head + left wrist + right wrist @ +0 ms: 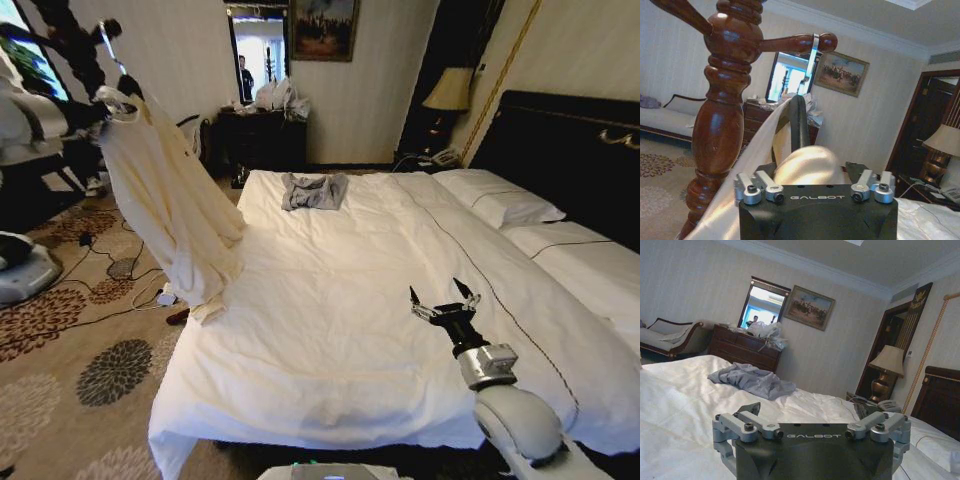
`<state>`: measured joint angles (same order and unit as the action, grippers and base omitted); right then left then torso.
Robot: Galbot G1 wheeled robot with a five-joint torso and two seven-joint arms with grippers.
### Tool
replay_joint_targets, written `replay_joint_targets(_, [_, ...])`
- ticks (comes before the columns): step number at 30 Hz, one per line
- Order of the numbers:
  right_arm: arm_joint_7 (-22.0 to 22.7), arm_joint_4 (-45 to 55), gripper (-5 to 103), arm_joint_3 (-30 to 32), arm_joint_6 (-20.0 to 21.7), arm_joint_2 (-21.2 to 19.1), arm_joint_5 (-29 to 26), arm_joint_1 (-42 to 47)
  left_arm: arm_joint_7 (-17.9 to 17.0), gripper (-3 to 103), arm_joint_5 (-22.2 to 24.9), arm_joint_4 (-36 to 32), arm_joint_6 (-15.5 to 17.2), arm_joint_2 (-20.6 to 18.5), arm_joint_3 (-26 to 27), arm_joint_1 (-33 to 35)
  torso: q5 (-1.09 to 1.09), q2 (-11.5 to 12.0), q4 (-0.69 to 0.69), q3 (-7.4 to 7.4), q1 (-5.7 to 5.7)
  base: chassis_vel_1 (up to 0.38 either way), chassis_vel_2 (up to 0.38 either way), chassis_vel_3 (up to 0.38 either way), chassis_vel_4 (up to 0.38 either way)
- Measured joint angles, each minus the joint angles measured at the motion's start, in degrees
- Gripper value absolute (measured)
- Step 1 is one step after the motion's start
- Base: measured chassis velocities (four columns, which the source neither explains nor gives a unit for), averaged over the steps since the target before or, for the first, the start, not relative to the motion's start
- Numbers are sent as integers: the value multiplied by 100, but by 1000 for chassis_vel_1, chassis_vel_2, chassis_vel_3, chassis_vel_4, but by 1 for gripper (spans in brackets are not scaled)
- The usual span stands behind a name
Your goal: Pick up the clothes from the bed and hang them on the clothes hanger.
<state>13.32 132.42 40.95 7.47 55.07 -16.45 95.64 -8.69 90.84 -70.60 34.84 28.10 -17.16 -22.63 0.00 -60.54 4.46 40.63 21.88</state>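
The clothes (165, 210), a cream collared shirt, hang on the black clothes hanger (799, 120) beside the left edge of the bed (330, 300). The hanger's silver hook (812, 55) sits over a peg of the wooden coat stand (722, 125). My left gripper (108, 103) is raised at the shirt's shoulder, opening at the hanger. Low over the near right part of the white sheet, my right gripper (441, 296) stands open and holds nothing.
A small grey garment (313, 190) lies at the far end of the mattress. Pillows (500, 200) and the black headboard (570, 150) are on the right. A dark dresser (262, 135) stands at the back wall. Cables (120, 270) cross the patterned carpet by the bed.
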Motion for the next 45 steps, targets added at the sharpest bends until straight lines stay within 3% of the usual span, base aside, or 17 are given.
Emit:
replay_joint_targets(4, [0, 0, 100, 0, 0, 0, 0, 0, -103, 96, 23, -44, -7, -12, 43, 0, 0, 0, 0, 0, 0, 0, 0, 0, 0])
replay_joint_targets(7, [0, 0, 100, 0, 0, 0, 0, 0, -132, 100, 28, -71, -7, -29, 63, -1, 0, 0, 0, 0, 0, 0, 0, 0, 0])
replay_joint_targets(19, [0, 0, 100, 0, 0, 0, 0, 0, -151, 100, -31, -401, -43, -274, 181, 11, 2, 0, 1, 0, 0, 0, 0, 0, 0])
replay_joint_targets(24, [0, 0, 100, 0, 0, 0, 0, 1, 142, 100, -109, -1053, -525, -676, 809, 615, -1, 0, 1, 0, 0, 0, 0, 0, 0])
replay_joint_targets(27, [1, 0, 100, 0, 0, 0, 0, 0, 435, 100, -279, -1699, -1371, -1128, 1522, 1454, -1, 0, -2, -1, 0, 0, 0, 0, 0])
replay_joint_targets(28, [1, -1, 100, 0, 0, 0, 0, 0, 478, 100, -321, -1936, -1631, -1332, 1590, 1660, -1, 0, -2, -1, 0, 0, 0, 0, 0])
replay_joint_targets(29, [1, -1, 100, 0, 0, 0, 0, 0, 478, 100, -321, -1936, -1631, -1332, 1590, 1660, -1, 0, -2, -1, 0, 0, 0, 0, 0])
replay_joint_targets(32, [0, -1, 100, 0, 0, 0, 0, 0, 516, 100, -383, -2856, -2237, -1910, 1825, 2434, -1, -1, -3, -1, 0, 0, 0, 0, 0])
replay_joint_targets(33, [0, -1, 100, 0, 0, 0, 0, 0, 516, 100, -383, -2856, -2237, -1910, 1825, 2434, -1, -1, -3, -1, 0, 0, 0, 0, 0])
replay_joint_targets(37, [1, -1, 100, 0, 0, 0, 0, 0, 581, 100, -667, -3912, -2788, -2342, 2085, 3402, 3, -1, 1, 0, -1, 0, 0, 0, 0])
replay_joint_targets(39, [0, 0, 100, -1, 0, 0, 0, 0, 550, 100, -703, -4040, -2867, -2336, 2108, 3552, 4, 0, 0, -1, -1, 0, 0, 0, 0])
replay_joint_targets(41, [1, -1, 100, 0, 0, 0, 0, 0, 470, 100, -980, -4139, -2921, -2074, 2229, 3932, 3, -1, -4, -1, -1, 0, 0, 0, 0])
replay_joint_targets(43, [0, 0, 100, 0, -1, 0, 0, 0, 439, 100, -1464, -4244, -2975, -1741, 2568, 4545, -6, 0, 6, 2, 1, 0, 0, 0, 0])
replay_joint_targets(44, [0, 0, 100, 0, -1, 0, 0, 0, 439, 100, -1464, -4244, -2975, -1741, 2568, 4545, -6, 0, 6, 2, 1, 0, 0, 0, 0])
replay_joint_targets(45, [1, 0, 100, 0, 0, 0, 0, 0, 430, 100, -1795, -4323, -3025, -1532, 3084, 5080, -1, 0, 5, 2, 3, 0, 0, 0, 0])
